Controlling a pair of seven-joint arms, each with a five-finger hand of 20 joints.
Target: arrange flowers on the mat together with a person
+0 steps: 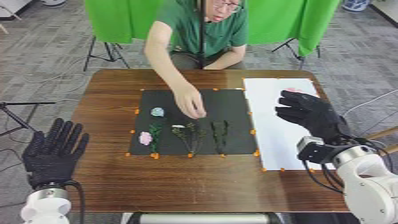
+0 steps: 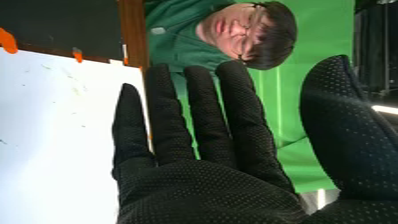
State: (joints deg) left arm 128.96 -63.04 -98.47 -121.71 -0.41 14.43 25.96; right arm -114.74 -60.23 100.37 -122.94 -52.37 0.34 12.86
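Black mat (image 1: pixel 209 146), bearing flowers (image 1: pixel 145 138).
Person's hand (image 1: pixel 188 100) over 12 o'clock, grip unclear; right hand (image 1: pixel 311 112), 3 o'clock, spread; left hand (image 1: pixel 51 159), 8 o'clock, spread.

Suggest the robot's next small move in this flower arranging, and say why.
Probably lower the right hand in its black fabric glove toward the small pink piece on the flat white sheet: its fingers are straight and hold nothing, the piece lies near their tips, and the person's bare hand is over the rectangular black mat instead.
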